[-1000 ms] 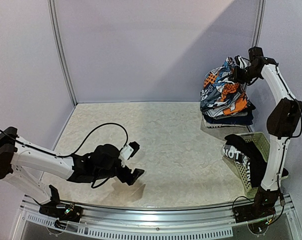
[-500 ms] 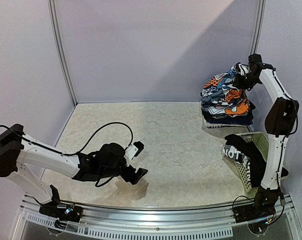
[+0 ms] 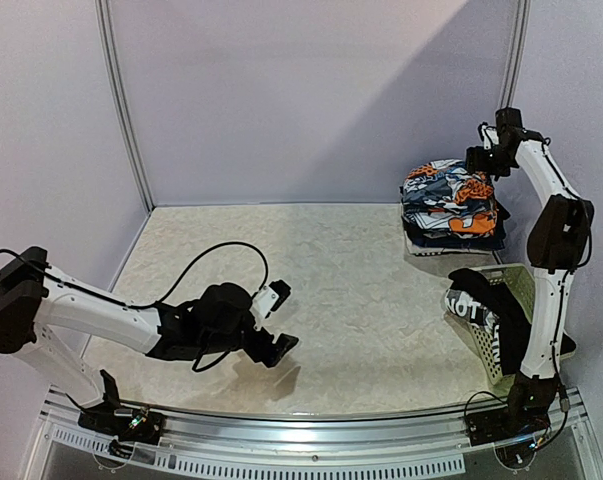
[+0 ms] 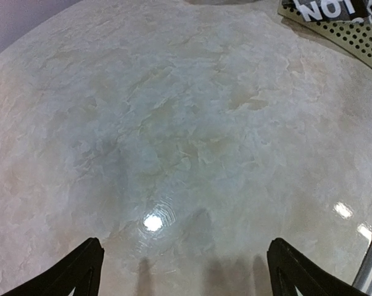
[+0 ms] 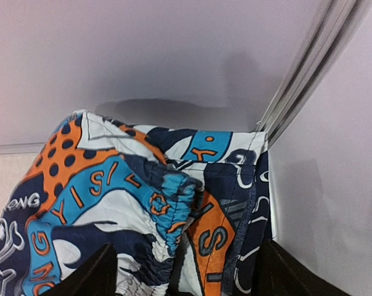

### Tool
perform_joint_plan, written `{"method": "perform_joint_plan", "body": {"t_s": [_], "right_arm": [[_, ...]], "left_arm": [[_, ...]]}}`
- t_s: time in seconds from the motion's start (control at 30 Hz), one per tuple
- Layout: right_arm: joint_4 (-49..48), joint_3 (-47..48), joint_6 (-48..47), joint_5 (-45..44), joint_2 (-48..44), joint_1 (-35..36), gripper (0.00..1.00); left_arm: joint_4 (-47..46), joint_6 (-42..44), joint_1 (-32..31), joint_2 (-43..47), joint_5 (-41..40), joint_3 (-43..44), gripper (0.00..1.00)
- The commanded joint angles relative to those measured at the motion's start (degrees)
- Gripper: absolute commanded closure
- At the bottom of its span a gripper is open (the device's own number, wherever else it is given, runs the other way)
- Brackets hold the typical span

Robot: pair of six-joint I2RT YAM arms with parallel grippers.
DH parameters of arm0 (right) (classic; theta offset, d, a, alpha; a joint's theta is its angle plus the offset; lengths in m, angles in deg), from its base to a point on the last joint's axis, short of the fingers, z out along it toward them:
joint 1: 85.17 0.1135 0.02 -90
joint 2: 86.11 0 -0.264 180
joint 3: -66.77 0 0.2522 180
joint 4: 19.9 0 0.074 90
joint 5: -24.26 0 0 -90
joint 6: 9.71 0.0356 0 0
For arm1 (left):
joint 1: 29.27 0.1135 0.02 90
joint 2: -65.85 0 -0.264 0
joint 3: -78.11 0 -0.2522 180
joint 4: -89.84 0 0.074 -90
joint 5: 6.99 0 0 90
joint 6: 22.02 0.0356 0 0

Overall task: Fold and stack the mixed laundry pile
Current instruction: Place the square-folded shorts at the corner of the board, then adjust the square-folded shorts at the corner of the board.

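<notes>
Evidently you're stacking: right gripper (image 3: 477, 160) stands wide and empty just above the printed garment (image 3: 444, 196) topping the stack (image 3: 453, 238); left gripper (image 3: 278, 319) is wide too. Next, probably, grip the printed garment again.

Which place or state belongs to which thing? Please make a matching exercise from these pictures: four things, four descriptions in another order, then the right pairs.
Things
1. printed garment
2. basket
3. left gripper
4. right gripper

Places or states
A. open, low over the table
B. on top of the stack in the far right corner
C. open, just above the stack
D. at the right side of the table, with a black garment draped over it

Pairs: 1-B, 2-D, 3-A, 4-C
</notes>
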Motion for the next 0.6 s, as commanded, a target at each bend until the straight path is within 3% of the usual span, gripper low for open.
{"method": "perform_joint_plan", "body": {"t_s": [0.0, 0.07, 0.27, 0.57], "right_arm": [[-3.99, -2.14, 7.25, -1.57, -5.3, 0.94, 0.11], [-5.84, -5.92, 9.38, -2.45, -8.85, 2.15, 0.02], [-6.21, -21.6, 20.52, -8.23, -20.25, 4.54, 0.01], [-16.89, -57.98, 31.86, -9.09, -43.36, 7.22, 0.01]], "left_arm": [[0.35, -0.76, 0.87, 0.13, 1.01, 0.26, 0.06], [0.31, -0.93, 0.87, 0.21, 1.21, 0.19, 0.06], [0.38, -0.63, 0.86, 0.76, 1.45, 0.25, 0.06], [-0.66, 0.23, 0.82, 0.46, 3.37, -0.52, 0.06]]}}
